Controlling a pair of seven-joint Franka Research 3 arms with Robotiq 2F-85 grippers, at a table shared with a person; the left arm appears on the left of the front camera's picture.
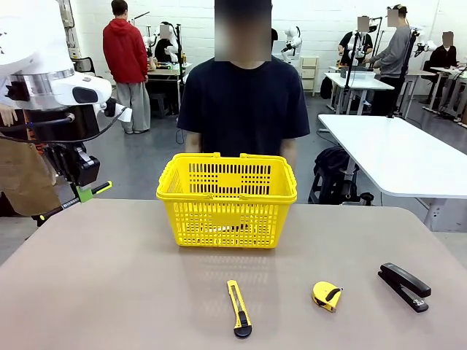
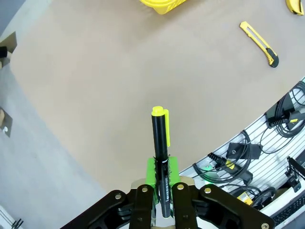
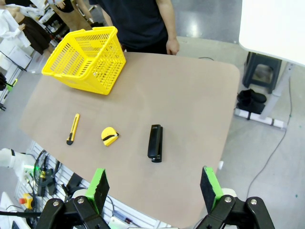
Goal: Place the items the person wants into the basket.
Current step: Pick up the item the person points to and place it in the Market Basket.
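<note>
- The left tool (image 2: pixel 162 171) is clamped on the black pen (image 2: pixel 160 138), whose yellow-clipped end points out past the pads. In the front view it hangs over the left edge of the bench (image 1: pixel 109 277), well apart from the basket.
- The right tool (image 3: pixel 155 188) stands wide with nothing between its pads, high above the bench's near side.
- On the near bench the tape measure (image 1: pixel 326 295) lies between the utility knife (image 1: pixel 238 310) and the stapler (image 1: pixel 403 286), touching neither.
- The step in hand looks like carrying the pen to the basket (image 1: pixel 226 179), which stands at the far middle just before the person (image 1: pixel 244 102).
- Next, the pen likely has to pass over the rim with room to spare before the jaws let go.
- The grid walls screen the basket's inside. A pale patch shows low behind the front wall, and I cannot tell what it is.
</note>
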